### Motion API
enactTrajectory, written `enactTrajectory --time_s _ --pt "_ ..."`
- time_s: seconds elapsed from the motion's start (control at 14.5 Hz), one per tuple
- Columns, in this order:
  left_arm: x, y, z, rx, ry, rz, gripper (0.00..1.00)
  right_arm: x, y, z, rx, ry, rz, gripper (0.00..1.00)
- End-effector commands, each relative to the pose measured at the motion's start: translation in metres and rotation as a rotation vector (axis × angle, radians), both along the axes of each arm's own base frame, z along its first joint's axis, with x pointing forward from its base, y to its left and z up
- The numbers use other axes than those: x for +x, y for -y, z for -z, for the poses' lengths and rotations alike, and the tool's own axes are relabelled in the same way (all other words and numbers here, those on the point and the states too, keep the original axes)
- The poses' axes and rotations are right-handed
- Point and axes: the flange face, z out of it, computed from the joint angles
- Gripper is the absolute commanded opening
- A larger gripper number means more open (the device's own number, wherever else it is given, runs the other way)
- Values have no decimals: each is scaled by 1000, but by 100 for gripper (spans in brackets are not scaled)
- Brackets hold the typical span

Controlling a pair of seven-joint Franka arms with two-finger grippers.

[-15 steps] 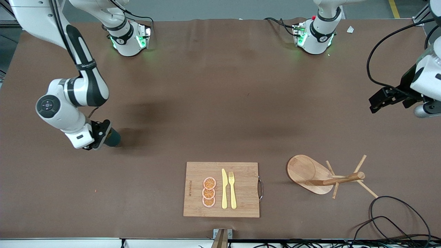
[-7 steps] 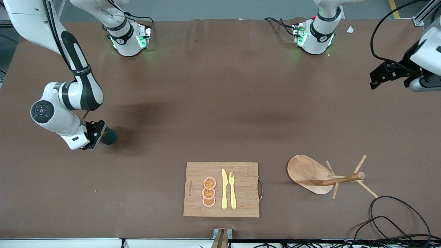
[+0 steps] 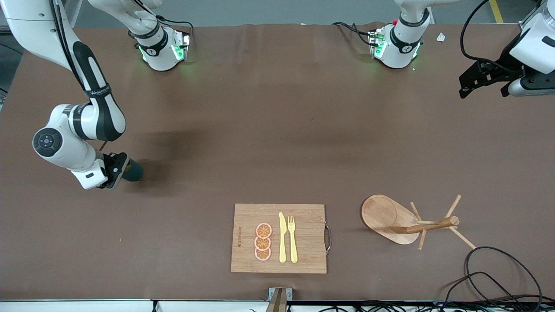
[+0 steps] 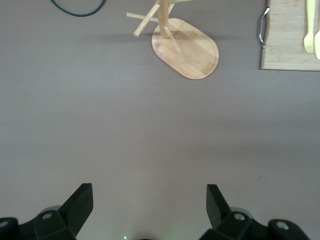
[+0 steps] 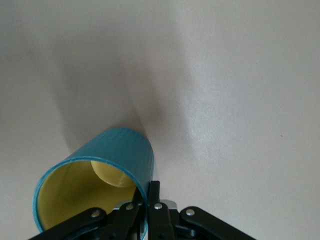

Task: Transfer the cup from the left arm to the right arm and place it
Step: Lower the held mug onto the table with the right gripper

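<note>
The cup (image 3: 132, 170) is dark teal with a yellow inside. My right gripper (image 3: 120, 169) is shut on its rim, low over the table at the right arm's end. In the right wrist view the cup (image 5: 100, 170) lies tilted, its open mouth toward the camera, and the right gripper (image 5: 148, 197) pinches the wall with one finger inside and one outside. My left gripper (image 3: 470, 83) is open and empty, raised over the table's edge at the left arm's end; its fingers (image 4: 80, 205) show spread wide.
A wooden cutting board (image 3: 303, 225) with orange slices, a yellow knife and a fork lies near the front edge. A wooden mug tree (image 3: 416, 223) stands upright beside it, also in the left wrist view (image 4: 185, 47). Black cables (image 3: 498, 277) coil at the front corner.
My right gripper has moved with the cup toward the right arm's end of the table. My left gripper has risen and drawn back toward the robots' side.
</note>
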Motion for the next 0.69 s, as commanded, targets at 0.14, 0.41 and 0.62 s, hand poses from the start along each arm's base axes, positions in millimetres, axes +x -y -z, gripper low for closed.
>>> enactTrajectory --time_s 0.14,0.41,0.62 --pt "-2 -3 1 -35 -3 6 100 3 15 5 -6 -19 -39 3" --pt "-1 -4 1 -36 -3 3 100 8 10 0 -7 -7 -48 100" --pt "-1 -8 1 -36 -3 -4 100 10 12 -11 -4 -63 -33 100"
